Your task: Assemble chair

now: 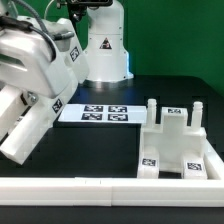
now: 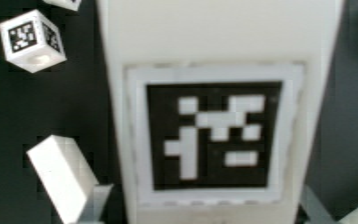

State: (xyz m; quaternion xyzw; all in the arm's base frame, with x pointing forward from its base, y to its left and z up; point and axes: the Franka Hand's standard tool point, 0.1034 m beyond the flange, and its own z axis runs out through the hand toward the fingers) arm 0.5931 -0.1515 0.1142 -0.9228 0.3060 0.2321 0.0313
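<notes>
Chair (image 1: 178, 148), part-built: set on the bench (image 1: 100, 150), exterior view's right, near the marker board (image 1: 105, 113); fingers partly open.

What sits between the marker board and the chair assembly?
Nothing; only bare black table between the marker board and chair assembly, shown in the exterior view.

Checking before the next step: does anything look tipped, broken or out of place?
Nothing stands out. The chair assembly stands upright beside the rail, and the marker board lies flat on the table. The wrist view is too close to judge more.
</notes>
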